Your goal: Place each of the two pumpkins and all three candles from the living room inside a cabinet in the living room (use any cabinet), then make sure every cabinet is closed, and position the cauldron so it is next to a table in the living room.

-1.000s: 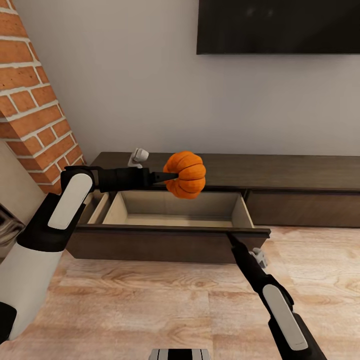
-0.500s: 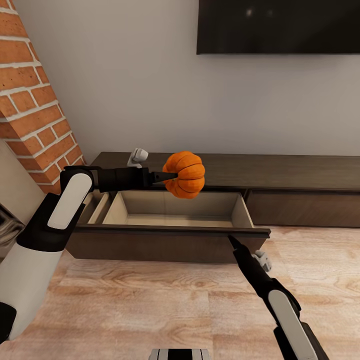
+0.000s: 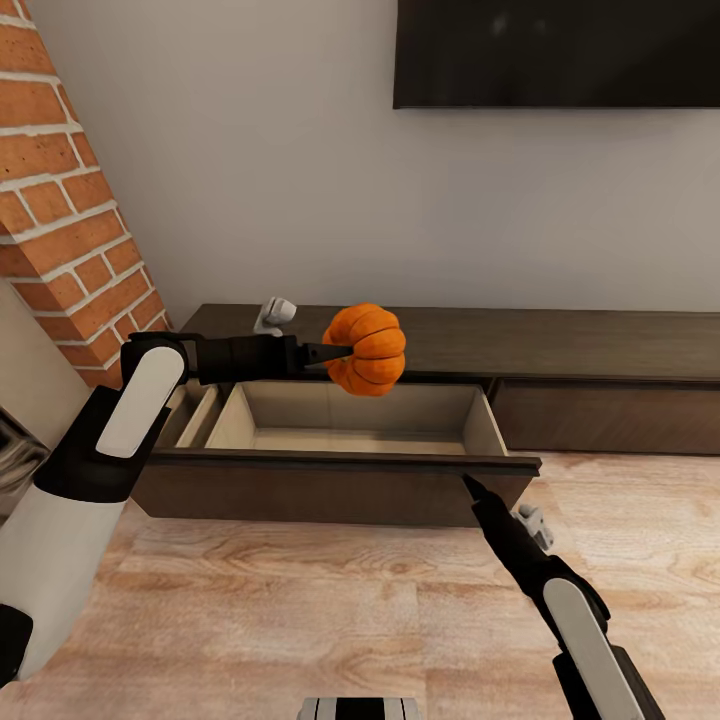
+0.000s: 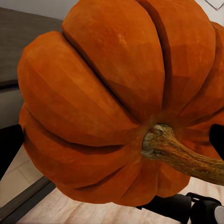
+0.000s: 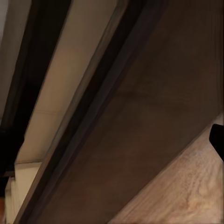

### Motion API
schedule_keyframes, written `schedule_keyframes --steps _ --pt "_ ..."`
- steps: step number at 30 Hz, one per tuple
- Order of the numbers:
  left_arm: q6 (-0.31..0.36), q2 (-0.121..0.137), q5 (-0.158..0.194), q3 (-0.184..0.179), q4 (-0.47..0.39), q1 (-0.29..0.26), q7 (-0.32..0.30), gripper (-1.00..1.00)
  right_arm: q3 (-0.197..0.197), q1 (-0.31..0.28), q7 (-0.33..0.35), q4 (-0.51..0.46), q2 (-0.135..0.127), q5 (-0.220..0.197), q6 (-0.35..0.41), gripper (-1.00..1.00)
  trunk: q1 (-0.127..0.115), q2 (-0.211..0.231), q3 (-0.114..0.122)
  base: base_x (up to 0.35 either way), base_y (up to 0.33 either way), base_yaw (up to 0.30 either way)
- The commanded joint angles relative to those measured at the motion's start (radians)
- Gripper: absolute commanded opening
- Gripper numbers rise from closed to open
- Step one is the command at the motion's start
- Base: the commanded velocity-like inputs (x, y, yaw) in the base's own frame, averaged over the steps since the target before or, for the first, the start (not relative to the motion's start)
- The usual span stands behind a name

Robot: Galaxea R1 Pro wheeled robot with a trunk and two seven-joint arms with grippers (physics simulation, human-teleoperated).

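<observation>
- My left claw [image 3: 330, 353] reaches out sideways over the pulled-out drawer [image 3: 340, 487] of the cabinet [image 3: 560, 345], clamped on a pumpkin [image 3: 367, 349].
- The pumpkin hangs in the air above the back part of the drawer's beige inside, level with the cabinet top, touching neither.
- From the left wrist camera the pumpkin [image 4: 116, 93] sits very close, orange ribs all round and the brown stem [image 4: 179, 154] pointing toward the lens; a dark finger edge shows at each side of it.
- My right claw [image 3: 470, 487] sits low, its tip just at the drawer's front panel near the drawer's right end, below the top lip. I cannot tell whether it is open or closed, or whether it touches the wood.
- The right wrist camera looks along the drawer front [image 5: 140, 140], with a strip of the beige inside beyond it and floor [image 5: 186, 191] beside it.
- I can see nothing lying in the drawer.
- A dark screen [image 3: 557, 52] hangs on the wall above the cabinet; a brick column [image 3: 70, 200] stands to the left.
- A small white and grey piece seen in front of the cabinet top near its left end is part of my left wrist.
</observation>
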Motion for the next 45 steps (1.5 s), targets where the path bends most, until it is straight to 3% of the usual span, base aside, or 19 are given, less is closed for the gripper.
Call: schedule_keyframes --steps 1,6,11,16,18,20,21,23,25,26,29,30,31,33,36,37,40,43,45 --pt "0.001 0.001 -0.006 -0.001 0.002 -0.001 -0.009 -1.0 -0.003 -0.001 -0.012 -0.002 -0.001 -0.006 0.001 1.0 0.0 0.0 -0.001 0.0 0.0 0.0" --pt "0.001 0.001 -0.006 -0.001 0.011 -0.001 -0.008 -1.0 -0.043 -0.001 -0.02 -0.004 -0.001 -0.006 0.002 1.0 0.0 0.0 -0.001 0.0 0.0 0.0" --pt "0.001 0.003 -0.006 0.0 0.015 -0.001 -0.007 -1.0 -0.142 -0.001 -0.042 -0.004 -0.001 -0.008 0.018 1.0 0.0 0.0 -0.001 0.0 0.0 0.0" --pt "0.001 0.004 -0.006 0.0 0.016 -0.001 -0.007 -1.0 -0.305 -0.001 -0.049 -0.004 0.005 -0.01 0.124 1.0 0.0 0.0 -0.001 0.0 0.0 0.0" --pt "0.001 0.004 -0.006 0.0 0.017 -0.001 -0.007 -1.0 -0.388 -0.002 -0.05 -0.004 0.006 -0.01 0.172 1.0 0.0 0.0 -0.001 0.0 0.0 0.0" --pt "0.002 0.005 -0.006 0.001 0.018 -0.001 -0.007 -1.0 -0.503 -0.002 -0.05 -0.004 0.007 -0.01 0.231 1.0 0.0 0.0 -0.001 0.0 0.0 0.0" --pt "0.002 0.006 -0.006 0.002 0.018 -0.001 -0.007 -1.0 -0.53 -0.002 -0.05 -0.004 0.005 -0.01 0.243 1.0 0.0 0.0 -0.001 0.0 0.0 0.0" --pt "0.004 0.007 -0.007 0.003 0.018 -0.001 -0.007 -1.0 -0.594 -0.002 -0.055 -0.004 -0.003 -0.006 0.268 1.0 0.0 0.0 -0.001 0.0 0.0 0.0" --pt "0.005 0.011 -0.008 0.005 0.018 -0.001 -0.006 -1.0 -0.64 -0.003 -0.084 -0.004 -0.036 0.001 0.278 1.0 0.0 0.0 -0.001 0.0 0.0 0.0" --pt "0.005 0.013 -0.008 0.005 0.018 -0.001 -0.007 -1.0 -0.647 -0.003 -0.097 -0.004 -0.05 0.003 0.278 1.0 0.0 0.0 -0.001 0.0 0.0 0.0" --pt "0.005 0.021 -0.007 0.006 0.018 -0.001 -0.006 -1.0 -0.666 -0.002 -0.173 -0.003 -0.155 0.008 0.254 1.0 0.0 0.0 -0.001 0.0 0.0 0.0" --pt "0.006 0.024 -0.007 0.006 0.018 -0.001 -0.006 -1.0 -0.668 -0.002 -0.201 -0.001 -0.205 0.012 0.234 1.0 0.0 0.0 -0.001 0.0 0.0 0.0" --pt "0.006 0.025 -0.008 0.006 0.018 -0.001 -0.006 -1.0 -0.667 -0.002 -0.214 0.0 -0.231 0.015 0.226 1.0 0.0 0.0 -0.001 0.0 0.0 0.0" --pt "0.005 0.027 -0.008 0.006 0.018 -0.001 -0.006 -1.0 -0.661 -0.002 -0.245 0.007 -0.327 0.047 0.212 1.0 0.0 0.0 -0.001 0.0 0.0 0.0" --pt "0.005 0.029 -0.009 0.006 0.018 -0.001 -0.004 -1.0 -0.625 -0.002 -0.239 0.028 -0.408 0.131 0.234 1.0 0.0 0.0 -0.001 0.0 0.0 0.0" --pt "0.004 0.029 -0.009 0.006 0.018 -0.001 -0.003 -1.0 -0.607 -0.002 -0.232 0.035 -0.419 0.155 0.239 1.0 0.0 0.0 -0.001 0.0 0.0 0.0" --pt "0.005 0.03 -0.01 0.006 0.018 -0.001 0.027 -1.0 -0.519 -0.002 -0.105 0.087 -0.465 0.335 0.26 1.0 0.0 0.0 -0.003 0.0 0.0 -0.03" --pt "0.005 0.037 -0.008 0.006 0.018 -0.001 0.051 -1.0 -0.496 -0.002 0.063 0.162 -0.491 0.415 0.285 1.0 0.0 0.0 -0.006 0.0 0.0 -0.021" --pt "0.005 0.047 -0.007 0.004 0.02 -0.001 0.06 -1.0 -0.49 -0.002 0.128 0.19 -0.498 0.435 0.328 1.0 0.0 0.0 -0.007 0.0 0.0 -0.008"
